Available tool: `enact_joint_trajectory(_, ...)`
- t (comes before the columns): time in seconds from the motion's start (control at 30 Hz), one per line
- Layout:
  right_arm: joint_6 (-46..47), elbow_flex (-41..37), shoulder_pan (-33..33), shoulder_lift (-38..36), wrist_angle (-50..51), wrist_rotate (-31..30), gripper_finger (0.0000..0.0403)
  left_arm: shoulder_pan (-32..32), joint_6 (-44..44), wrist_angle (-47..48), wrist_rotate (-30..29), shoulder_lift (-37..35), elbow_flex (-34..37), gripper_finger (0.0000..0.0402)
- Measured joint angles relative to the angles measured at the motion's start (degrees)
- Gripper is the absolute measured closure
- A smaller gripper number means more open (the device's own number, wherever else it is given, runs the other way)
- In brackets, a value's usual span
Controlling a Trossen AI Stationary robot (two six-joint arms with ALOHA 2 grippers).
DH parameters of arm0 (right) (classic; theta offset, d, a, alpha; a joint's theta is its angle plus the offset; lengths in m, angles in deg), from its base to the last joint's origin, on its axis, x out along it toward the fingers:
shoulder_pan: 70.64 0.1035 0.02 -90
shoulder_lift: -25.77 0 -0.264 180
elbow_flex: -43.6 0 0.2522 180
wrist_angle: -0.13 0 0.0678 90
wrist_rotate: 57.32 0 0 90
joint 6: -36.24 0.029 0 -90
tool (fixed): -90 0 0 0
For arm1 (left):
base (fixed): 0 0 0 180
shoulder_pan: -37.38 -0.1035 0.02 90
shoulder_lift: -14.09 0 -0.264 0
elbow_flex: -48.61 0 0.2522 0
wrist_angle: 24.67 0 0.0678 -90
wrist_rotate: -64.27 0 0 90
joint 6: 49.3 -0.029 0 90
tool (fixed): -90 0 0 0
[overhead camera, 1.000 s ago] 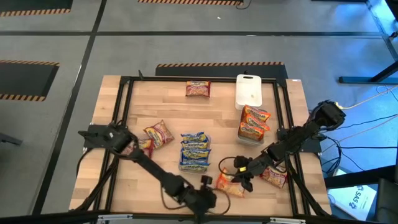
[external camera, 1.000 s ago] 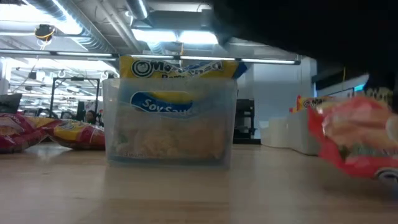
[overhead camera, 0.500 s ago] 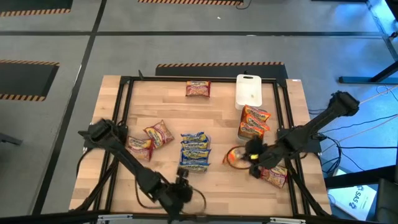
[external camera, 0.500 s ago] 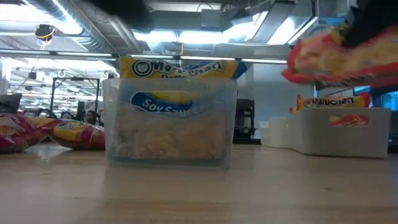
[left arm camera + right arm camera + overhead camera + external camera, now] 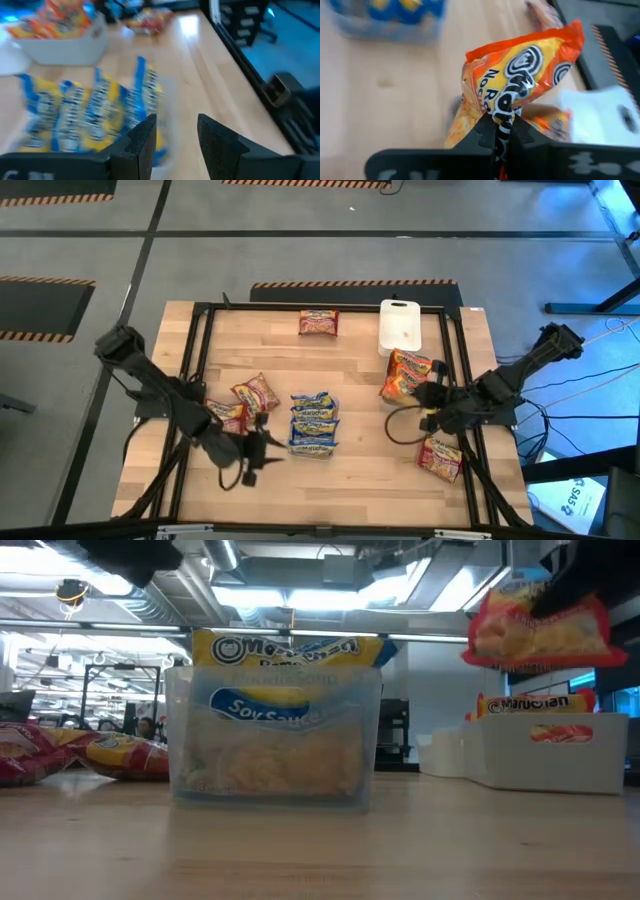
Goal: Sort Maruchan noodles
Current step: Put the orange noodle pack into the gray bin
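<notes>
- The wooden tabletop (image 5: pixel 260 340) sits inside a black metal frame (image 5: pixel 200 330), and a white rectangular lid (image 5: pixel 399 326) lies near its far edge on the right side.
- A clear container (image 5: pixel 312 423) at the middle holds a row of blue-and-yellow packets (image 5: pixel 90 107) standing on edge; in the low view their tops rise above its rim and one label reads "Soy Sauce".
- A second container (image 5: pixel 545 752) stands on the right side, just beside the lid, with orange-and-yellow packets (image 5: pixel 405 390) in it.
- The right tool (image 5: pixel 499 131) is clenched on the crimped edge of an orange-and-yellow packet (image 5: pixel 520 80), which hangs in the air above that right-hand container, clear of the tabletop; its wrapper is crinkled, with round black-and-white logos and dark lettering.
- The left tool (image 5: pixel 175 137) hovers just beside the middle container on its left side; its fingers (image 5: pixel 142 140) stand apart with nothing between them.
- Two dark red packets (image 5: pixel 245 402) lie flat on the left of the tabletop, near the left arm.
- One more dark red packet (image 5: pixel 318 323) lies alone near the far edge, well apart from the others.
- A further dark red packet (image 5: pixel 440 457) lies flat at the near right corner, beside the right arm.
</notes>
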Motion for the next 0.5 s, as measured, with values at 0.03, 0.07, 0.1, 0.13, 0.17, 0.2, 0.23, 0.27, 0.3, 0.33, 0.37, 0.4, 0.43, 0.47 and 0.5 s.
enact_joint_trajectory(0.03, 0.3, 0.0, -0.7, -0.1, 1.0, -0.3, 0.0400, -0.7, -0.9, -1.1, -0.1, -1.8, 1.5, 0.0265)
enact_joint_trajectory(0.07, 0.4, 0.0, -1.4, -0.1, 1.5, -0.2, 0.0400, -1.6, -1.5, -1.7, -0.3, -3.3, 2.7, 0.0265)
enact_joint_trajectory(0.1, 0.3, 0.0, -2.0, 0.0, 2.0, 0.1, 0.0400, -2.5, -2.2, -2.0, -0.3, -4.4, 3.6, 0.0265)
enact_joint_trajectory(0.13, -0.2, 0.0, -2.7, 0.0, 2.5, 1.0, 0.0400, -3.6, -2.4, -2.0, -0.2, -5.6, 4.4, 0.0265)
enact_joint_trajectory(0.17, -0.4, 0.0, -3.2, 0.0, 2.9, 2.0, 0.0400, -4.6, -2.4, -2.0, -0.1, -6.4, 5.2, 0.0265)
enact_joint_trajectory(0.2, -0.5, 0.0, -3.6, 0.1, 3.0, 2.9, 0.0400, -5.6, -2.4, -2.0, -0.1, -7.0, 5.6, 0.0265)
enact_joint_trajectory(0.23, -0.6, 0.0, -3.7, 0.1, 3.3, 3.9, 0.0400, -6.5, -2.5, -1.9, -0.2, -7.6, 6.0, 0.0265)
enact_joint_trajectory(0.27, -0.6, 0.0, -3.6, 0.1, 4.1, 4.7, 0.0400, -7.4, -2.6, -1.9, -0.3, -8.0, 6.2, 0.0265)
enact_joint_trajectory(0.3, -0.6, 0.0, -3.5, 0.0, 5.0, 5.1, 0.0400, -8.3, -2.6, -2.0, -0.2, -8.1, 6.2, 0.0265)
enact_joint_trajectory(0.33, -0.7, 0.0, -3.5, 0.1, 5.5, 5.4, 0.0401, -9.1, -2.6, -2.0, -0.2, -8.0, 6.2, 0.0265)
enact_joint_trajectory(0.37, -0.7, 0.0, -3.5, 0.1, 5.8, 5.8, 0.0401, -9.9, -2.8, -1.9, -0.1, -8.0, 6.3, 0.0265)
enact_joint_trajectory(0.4, -0.8, 0.0, -3.5, 0.4, 5.8, 6.1, 0.0401, -10.5, -3.4, -1.8, 0.0, -8.0, 6.3, 0.0265)
enact_joint_trajectory(0.43, -1.3, -0.3, -3.5, 0.5, 5.5, 6.0, 0.0401, -11.2, -4.0, -1.8, 0.1, -8.0, 6.3, 0.0265)
enact_joint_trajectory(0.47, -1.9, -0.9, -3.5, 0.5, 5.0, 5.5, 0.0401, -11.8, -4.5, -1.8, 0.2, -8.0, 6.3, 0.0265)
enact_joint_trajectory(0.5, -2.4, -1.8, -3.5, 0.5, 3.8, 4.5, 0.0401, -12.3, -4.9, -1.8, 0.3, -8.0, 6.3, 0.0265)
